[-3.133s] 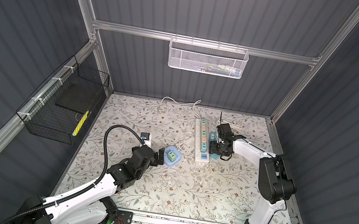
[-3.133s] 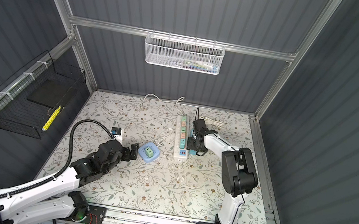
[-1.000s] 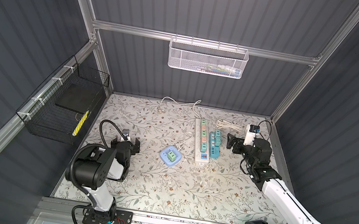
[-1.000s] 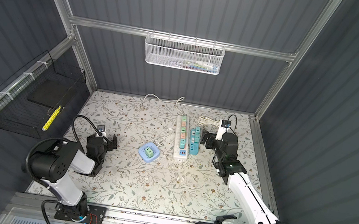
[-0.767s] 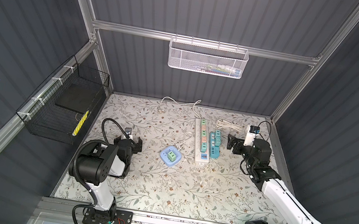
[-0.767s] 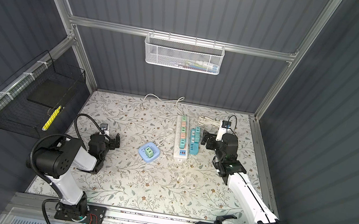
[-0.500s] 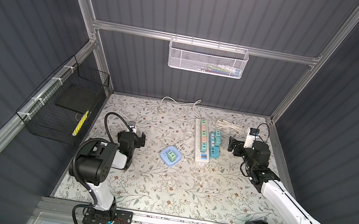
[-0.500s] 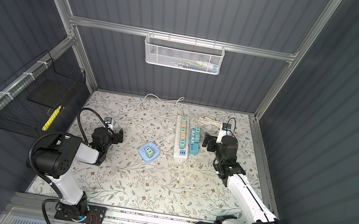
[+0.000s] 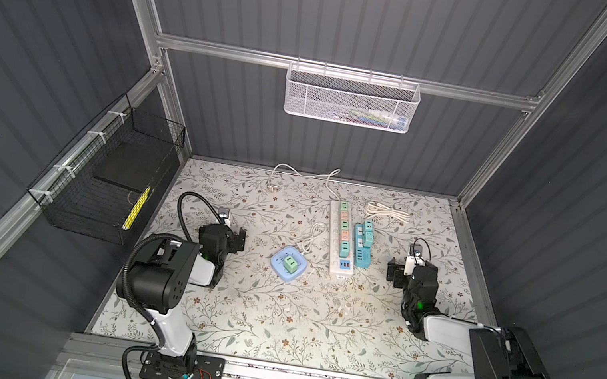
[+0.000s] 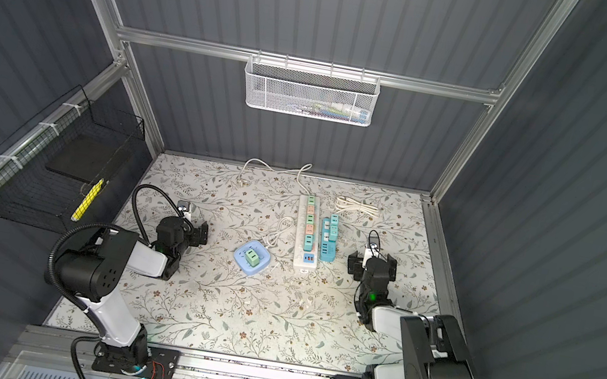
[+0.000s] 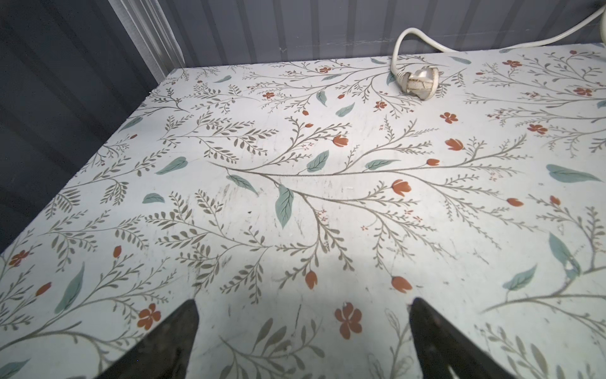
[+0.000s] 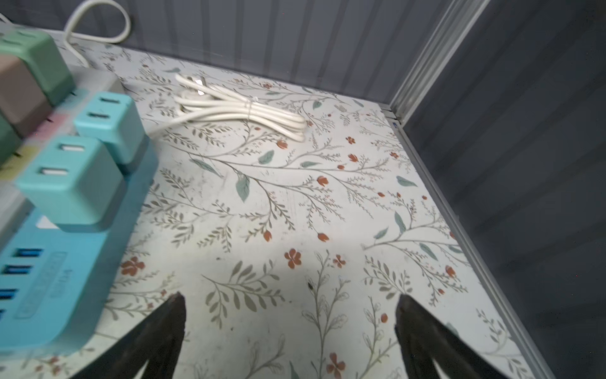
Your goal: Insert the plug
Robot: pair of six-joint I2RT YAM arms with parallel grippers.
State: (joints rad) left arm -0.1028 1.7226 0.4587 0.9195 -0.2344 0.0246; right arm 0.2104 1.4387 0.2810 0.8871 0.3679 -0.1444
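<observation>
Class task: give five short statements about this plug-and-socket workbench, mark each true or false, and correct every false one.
1. The left hand and right hand are both open and empty. True.
2. The blue power strip lies left of the white power strip in both top views. False: it lies right of it, alongside.
3. A green adapter sits on the light blue square socket. True.
4. The bundled white cable lies in the white mesh basket. False: it lies on the table, near the back.
5. The black wire basket hangs on the left wall. True.
</observation>
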